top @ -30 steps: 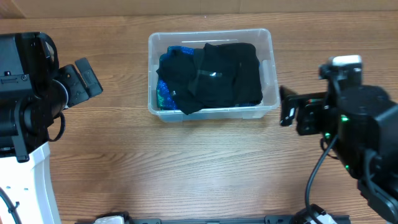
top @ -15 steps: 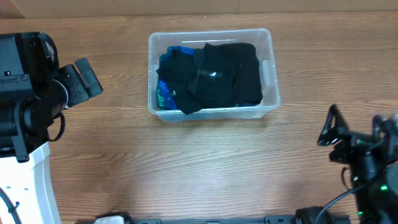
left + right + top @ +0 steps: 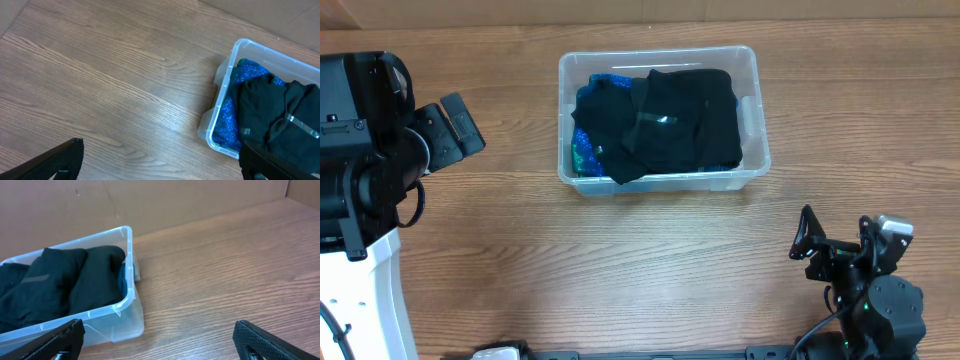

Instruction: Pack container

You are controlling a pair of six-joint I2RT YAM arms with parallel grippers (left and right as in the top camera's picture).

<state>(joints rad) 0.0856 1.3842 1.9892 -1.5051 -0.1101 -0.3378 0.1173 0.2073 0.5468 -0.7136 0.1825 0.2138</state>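
The container (image 3: 757,110) sat on the wooden table (image 3: 620,270) and serves as the reference for everything else. Inside it a black garment (image 3: 670,120) lay folded and bunched, covering most of the floor. A blue sparkly fabric (image 3: 582,152) showed beneath it along the container's left wall. Nothing hung over the rim, and no loose item showed on the wood around the container in any view.

The left gripper (image 3: 455,130) hung well to the left of the container and apart from it. Its fingers (image 3: 57,160) were spread wide with nothing between them, and its wrist view looked across bare wood to the container's near corner. The right gripper (image 3: 808,245) stood off the container's right front corner, on the robot's side and well apart from it. Its fingers (image 3: 55,342) were likewise set wide and empty, facing the container's right end.

Judged from this, the packing looked done or all but done: both fabrics were inside and neither gripper carried anything. No lid was in view, so I could not tell whether closing belonged to the task. At most, the clothes might have wanted pressing flatter inside the container
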